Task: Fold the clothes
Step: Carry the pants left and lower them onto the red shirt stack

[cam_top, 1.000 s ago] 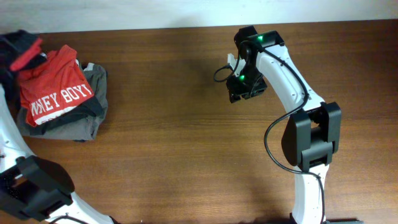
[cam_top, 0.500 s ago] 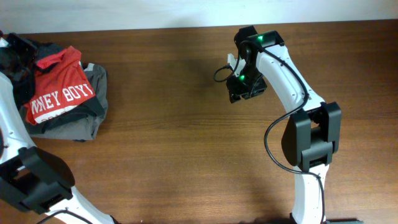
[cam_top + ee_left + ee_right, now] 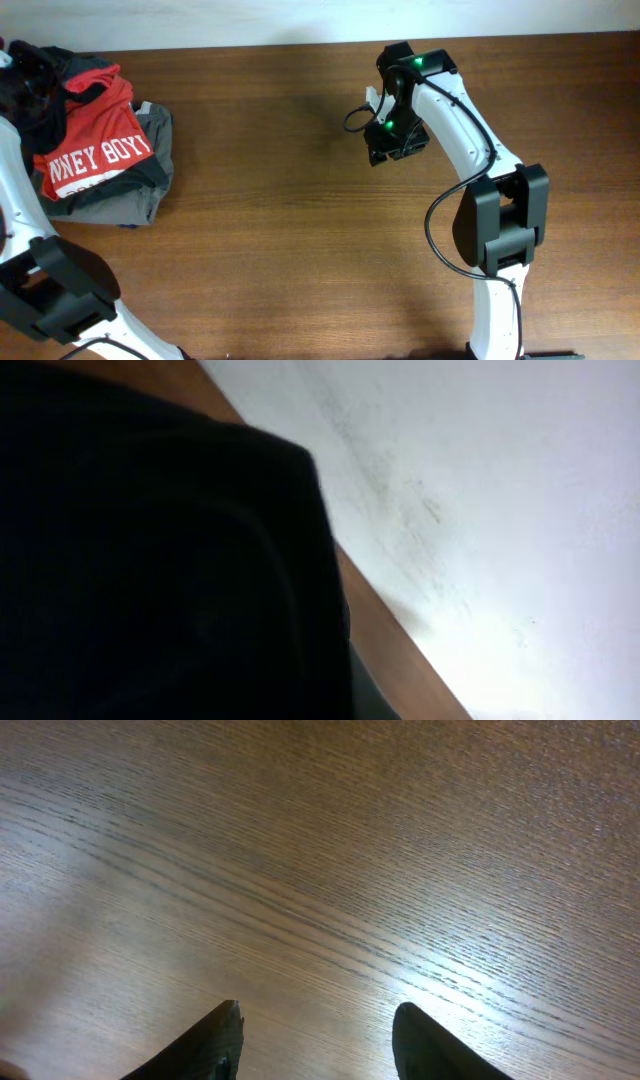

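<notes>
The clothes (image 3: 82, 70), black trousers with a red-orange edge, lie bunched at the far left on top of a pile. My left gripper (image 3: 45, 85) is well above the pile, holding up part of that bunch. In the left wrist view black cloth (image 3: 150, 560) fills most of the frame and hides the jaws. The gripper is shut on the trousers, part of which is raised off the pile. My right gripper (image 3: 385, 150) hovers over bare wood in the far middle of the table. In its wrist view the gripper (image 3: 318, 1040) stands open with nothing between its fingers.
A red T-shirt (image 3: 95, 152) with white lettering lies under the trousers, on a grey folded garment (image 3: 152, 135). The brown wooden table (image 3: 280, 220) ends at a white wall (image 3: 480, 510) just behind the pile. The right arm's base (image 3: 459, 358) stands at the near right.
My left gripper has moved up and to the right along the far edge, dragging the black and red-orange fabric with it. The red T-shirt shifted slightly. The right arm has stayed still.
</notes>
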Controlling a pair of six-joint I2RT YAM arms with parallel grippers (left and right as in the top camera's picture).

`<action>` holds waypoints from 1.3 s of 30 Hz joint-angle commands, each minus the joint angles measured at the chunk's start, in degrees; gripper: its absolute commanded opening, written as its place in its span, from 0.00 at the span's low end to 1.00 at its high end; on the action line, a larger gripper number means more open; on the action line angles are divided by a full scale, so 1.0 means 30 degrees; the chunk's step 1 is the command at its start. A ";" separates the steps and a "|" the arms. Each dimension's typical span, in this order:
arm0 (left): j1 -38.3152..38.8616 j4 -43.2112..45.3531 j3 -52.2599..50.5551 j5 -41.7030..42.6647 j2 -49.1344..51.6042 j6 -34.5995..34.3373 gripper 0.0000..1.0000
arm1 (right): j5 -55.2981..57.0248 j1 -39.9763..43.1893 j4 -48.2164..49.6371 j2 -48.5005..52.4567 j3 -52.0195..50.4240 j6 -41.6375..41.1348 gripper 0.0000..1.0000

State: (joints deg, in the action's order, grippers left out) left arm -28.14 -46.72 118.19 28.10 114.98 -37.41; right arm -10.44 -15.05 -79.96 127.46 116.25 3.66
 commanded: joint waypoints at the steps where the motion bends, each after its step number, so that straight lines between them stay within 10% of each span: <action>1: 0.0131 -0.1217 0.0189 0.0925 -0.0007 -0.0546 0.00 | 0.0189 -0.0066 0.0015 -0.0248 0.0182 0.0197 0.53; 8: 0.1450 -0.5049 0.0189 0.0299 0.0000 0.1778 0.00 | 0.0189 -0.0058 0.0087 -0.0248 0.0182 0.0197 0.53; 18: 0.3628 -0.7817 0.0189 -0.8699 0.0000 0.2084 0.00 | 0.0182 -0.0066 0.0073 -0.0248 0.0182 0.0189 0.53; 36: 0.3708 -0.7169 0.0189 -1.0448 0.0000 0.1989 0.00 | 0.0197 -0.0058 0.0066 -0.0248 0.0182 0.0204 0.53; 39: 0.3708 -0.7490 0.0189 -1.0426 0.0000 0.1989 0.16 | 0.0197 -0.0058 0.0066 -0.0248 0.0182 0.0204 0.53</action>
State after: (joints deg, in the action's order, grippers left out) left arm -16.99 -68.38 118.19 -1.58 114.98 -32.32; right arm -10.44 -15.05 -79.72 127.48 116.25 3.70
